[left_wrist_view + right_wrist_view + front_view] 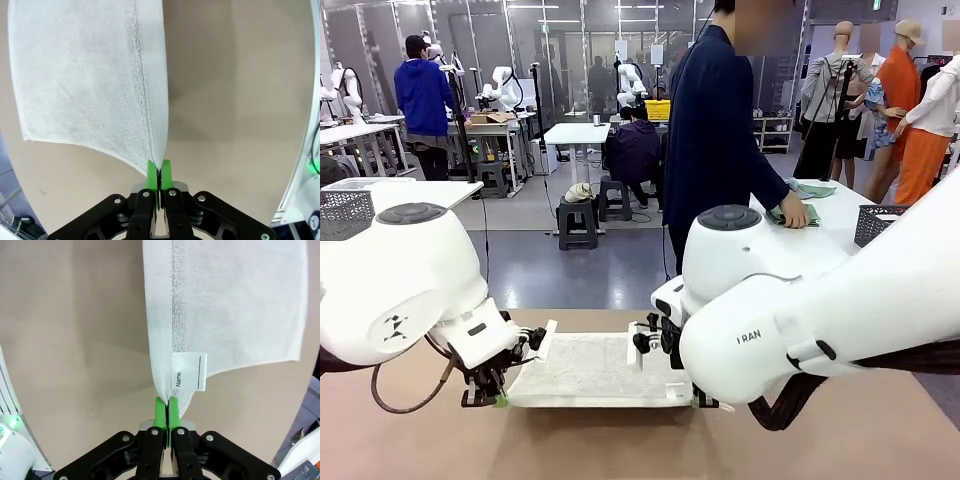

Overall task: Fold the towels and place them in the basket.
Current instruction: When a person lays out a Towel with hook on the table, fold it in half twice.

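Observation:
A cream-white towel (595, 368) is held with its near edge lifted off the tan table between my two arms. My left gripper (159, 172) is shut on its near left corner. My right gripper (167, 409) is shut on the near right corner of the towel (235, 305), right beside a white label (189, 371) printed "Name". In the front view the left gripper (492, 396) sits low at the towel's left edge and the right gripper (705, 400) is mostly behind its own arm. At the table behind, a person's hand rests on a green towel (798, 214). A dark basket (876, 222) stands there too.
The person (720, 130) in dark clothes stands beyond my table's far edge, at a white table (840, 230) to the right. A paler lattice basket (345, 212) sits on a white table at far left. Bare tabletop (240, 100) surrounds the towel.

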Robot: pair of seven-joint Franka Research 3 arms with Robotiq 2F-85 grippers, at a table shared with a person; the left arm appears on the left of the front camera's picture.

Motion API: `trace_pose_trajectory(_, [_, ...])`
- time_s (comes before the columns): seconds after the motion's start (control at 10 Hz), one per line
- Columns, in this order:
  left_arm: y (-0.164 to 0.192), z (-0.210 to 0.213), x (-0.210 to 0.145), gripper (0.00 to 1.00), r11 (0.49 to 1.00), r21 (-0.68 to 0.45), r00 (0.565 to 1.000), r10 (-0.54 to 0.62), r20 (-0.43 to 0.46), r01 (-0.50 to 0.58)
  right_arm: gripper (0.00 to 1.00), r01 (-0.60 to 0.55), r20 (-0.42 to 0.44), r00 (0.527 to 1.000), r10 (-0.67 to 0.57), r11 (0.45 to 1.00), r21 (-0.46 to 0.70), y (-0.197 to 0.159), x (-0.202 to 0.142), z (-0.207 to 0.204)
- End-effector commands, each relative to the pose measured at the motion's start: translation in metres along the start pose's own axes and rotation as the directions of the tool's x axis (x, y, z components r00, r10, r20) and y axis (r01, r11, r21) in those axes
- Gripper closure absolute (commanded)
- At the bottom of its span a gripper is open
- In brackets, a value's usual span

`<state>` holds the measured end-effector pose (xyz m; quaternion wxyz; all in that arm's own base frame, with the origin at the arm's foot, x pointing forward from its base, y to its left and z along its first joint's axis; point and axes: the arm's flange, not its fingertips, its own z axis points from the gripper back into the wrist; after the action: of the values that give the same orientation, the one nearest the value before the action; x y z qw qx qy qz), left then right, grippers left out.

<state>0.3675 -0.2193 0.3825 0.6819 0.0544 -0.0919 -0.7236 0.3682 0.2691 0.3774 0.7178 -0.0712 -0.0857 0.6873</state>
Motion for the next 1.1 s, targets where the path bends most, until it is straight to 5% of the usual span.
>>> trace_pose_trajectory(0.0, [0.004, 0.013, 0.000, 1.00, 1.000, -0.009, 0.998, 0.010, -0.056, -0.011, 1.00, 0.010, -0.027, 1.000, -0.010, 1.000, -0.019, -0.003, 0.001, 0.015])
trace_pose_trajectory(1.0, [0.020, 0.015, 0.001, 0.97, 0.999, -0.042, 1.000, -0.030, 0.006, 0.030, 0.97, -0.014, 0.019, 1.000, 0.013, 1.000, 0.017, -0.020, 0.002, 0.017])
